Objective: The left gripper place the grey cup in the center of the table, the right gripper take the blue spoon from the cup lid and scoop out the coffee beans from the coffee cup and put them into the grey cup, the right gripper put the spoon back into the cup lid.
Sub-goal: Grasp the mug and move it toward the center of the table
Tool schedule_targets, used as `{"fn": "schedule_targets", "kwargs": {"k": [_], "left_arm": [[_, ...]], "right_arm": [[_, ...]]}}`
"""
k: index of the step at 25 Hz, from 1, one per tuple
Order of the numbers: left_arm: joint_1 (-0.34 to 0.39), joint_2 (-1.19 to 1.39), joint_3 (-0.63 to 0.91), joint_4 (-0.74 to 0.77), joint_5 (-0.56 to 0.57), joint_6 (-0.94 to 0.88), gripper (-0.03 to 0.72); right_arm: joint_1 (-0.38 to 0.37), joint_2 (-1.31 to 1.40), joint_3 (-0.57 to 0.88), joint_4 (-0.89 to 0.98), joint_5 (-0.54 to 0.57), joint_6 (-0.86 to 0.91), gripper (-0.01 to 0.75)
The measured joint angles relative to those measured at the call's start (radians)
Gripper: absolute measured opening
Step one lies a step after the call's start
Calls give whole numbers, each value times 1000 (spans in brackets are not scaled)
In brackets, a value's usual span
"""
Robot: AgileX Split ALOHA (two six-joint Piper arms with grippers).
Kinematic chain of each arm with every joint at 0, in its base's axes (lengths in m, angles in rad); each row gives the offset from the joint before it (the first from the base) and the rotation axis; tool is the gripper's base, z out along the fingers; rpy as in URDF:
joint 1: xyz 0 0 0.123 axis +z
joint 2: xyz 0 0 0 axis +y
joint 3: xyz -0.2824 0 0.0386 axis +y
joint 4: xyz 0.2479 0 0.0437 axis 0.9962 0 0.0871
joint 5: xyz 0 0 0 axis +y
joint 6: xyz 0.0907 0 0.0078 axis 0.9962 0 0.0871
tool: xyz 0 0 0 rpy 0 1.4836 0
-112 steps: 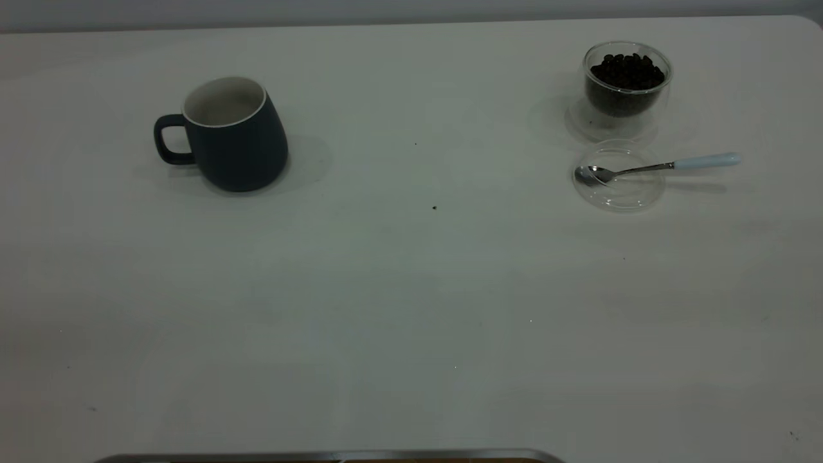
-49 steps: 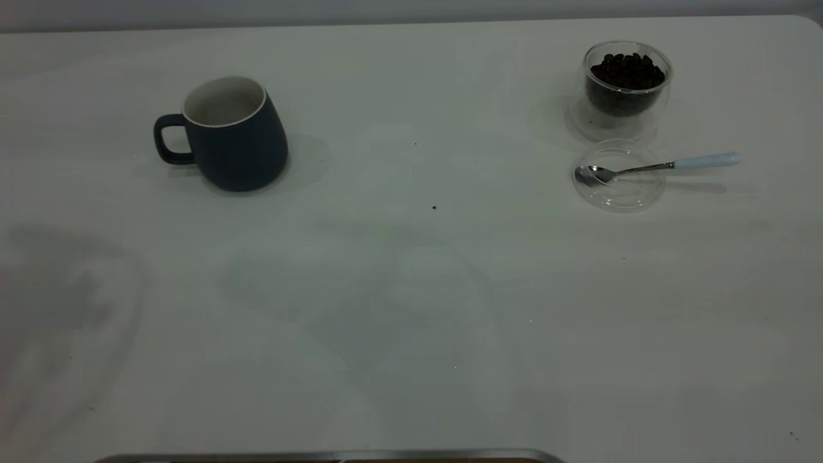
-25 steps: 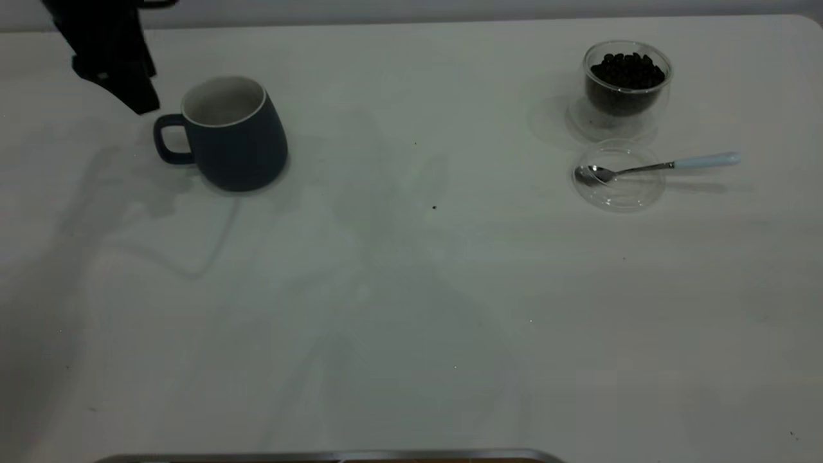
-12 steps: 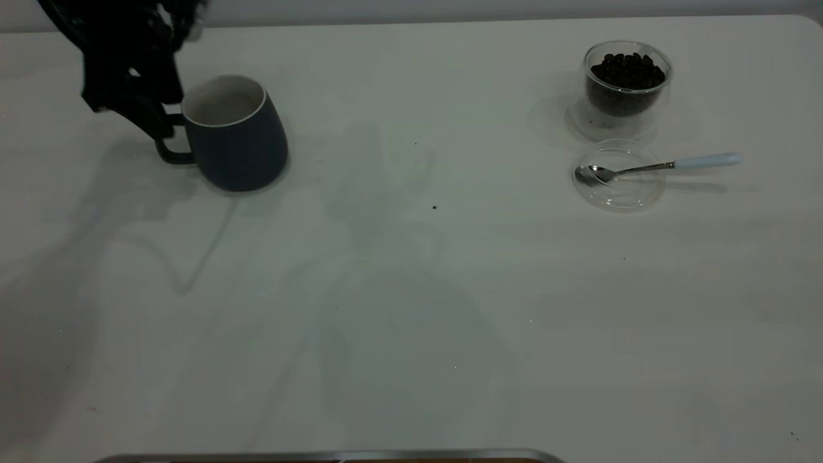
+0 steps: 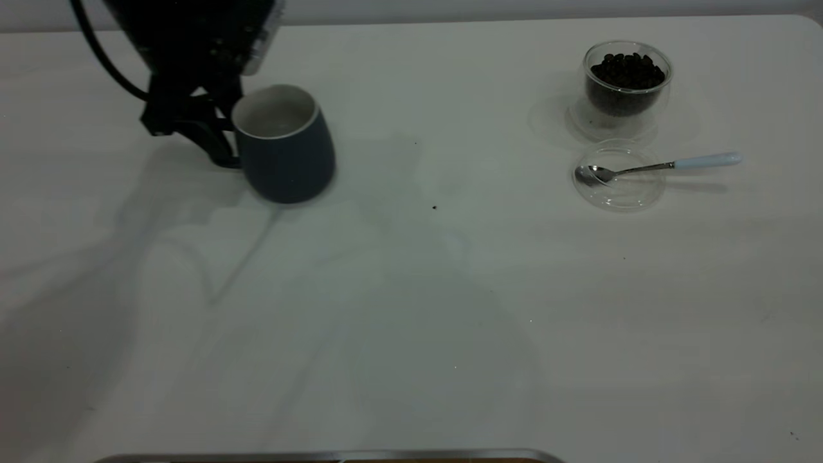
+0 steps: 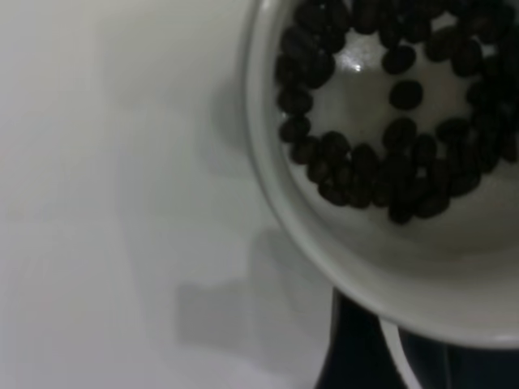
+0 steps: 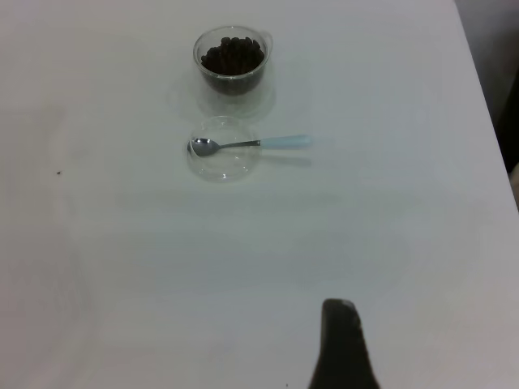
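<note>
Left gripper (image 5: 218, 138) clamps the cup (image 5: 286, 151) by its handle side, upper left of frame, tilted off the tabletop (image 5: 411, 289). Beans (image 6: 381, 154) already inside; a jerk could spill them. Right gripper (image 7: 345, 344): empty; open or closed, can't tell.

A bare test bench of a robotics lab is suggested rather than a home or kitchen. A large plain white table (image 5: 411, 289) is seen against a blank grey wall, with no furnishings around it. A black robot arm with a cable is mounted over it, and only a few staged props are laid out, the mug well apart from the others.
</note>
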Motion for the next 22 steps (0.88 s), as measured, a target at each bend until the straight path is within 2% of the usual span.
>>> {"fn": "schedule_targets", "kwargs": {"k": [12,22], "left_arm": [[-145,4,0,-7,-120,-126,555],[-193,21,0,-75,-143,-146,555]], "right_arm": [[0,0,0,0,0,1,585],[0,0,0,1,0,0,585]]}}
